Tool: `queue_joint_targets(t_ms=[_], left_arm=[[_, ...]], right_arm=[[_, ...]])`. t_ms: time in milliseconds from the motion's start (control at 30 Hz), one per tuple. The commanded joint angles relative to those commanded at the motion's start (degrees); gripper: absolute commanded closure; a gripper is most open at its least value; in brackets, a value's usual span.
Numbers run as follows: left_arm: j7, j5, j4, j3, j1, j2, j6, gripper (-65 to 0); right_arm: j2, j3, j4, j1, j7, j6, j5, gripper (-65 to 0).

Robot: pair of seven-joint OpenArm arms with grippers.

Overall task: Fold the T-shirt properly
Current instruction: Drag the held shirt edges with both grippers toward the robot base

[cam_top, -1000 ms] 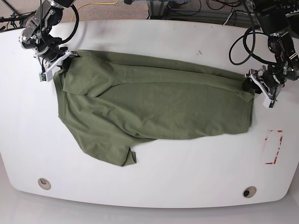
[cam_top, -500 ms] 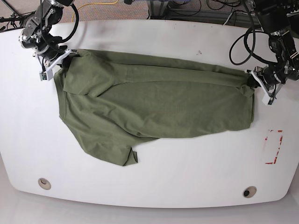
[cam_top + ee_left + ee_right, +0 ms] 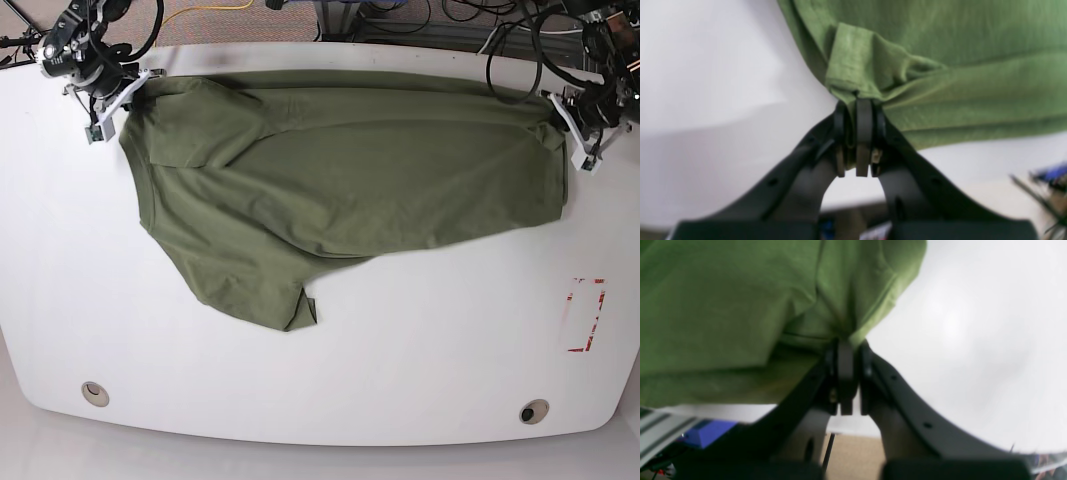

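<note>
Where the left wrist camera looks down its own fingers (image 3: 858,140), they are pressed together on a bunched fold of the shirt (image 3: 940,66), a hemmed edge puckering just above the pinch. The cloth fans away up and to the right over the white bench (image 3: 706,83).

In the right wrist view, the right fingers (image 3: 846,373) are likewise clamped tight on a gathered corner of shirt (image 3: 723,306), with the fabric spreading up and left and bare bench (image 3: 973,340) to the right.

From the base view, the shirt (image 3: 350,180) lies stretched across the far half of the bench (image 3: 320,380), its top edge running near the bench's far rim. The right gripper (image 3: 128,88) holds the corner at this view's left, the left gripper (image 3: 562,112) the corner at its right (both sit at the cloth's upper ends). One sleeve (image 3: 270,300) trails toward the near side. A red-marked rectangle (image 3: 585,315) lies on the bench at the right, apart from the shirt.
</note>
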Motion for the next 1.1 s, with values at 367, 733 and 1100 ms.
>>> queue_joint_targets(t_ms=[367,733,1100], left_arm=[[0.00,0.18,2.73,-0.09,4.04,-0.09,0.00,-4.4],[0.00,0.26,5.10,-3.16,4.40,0.09,0.00,-43.1],[0.09,-0.18,5.45,-4.92,-0.79,0.18,0.00,-47.8]], right_arm=[[-1.93,0.00,1.85,-3.52,-0.18,0.00,0.00,0.0],[-2.11,0.00,2.11,-3.60,-0.18,0.00,0.00,-8.7],[-2.02,0.35,7.12,-2.20,0.26,0.00,3.25,-44.4]])
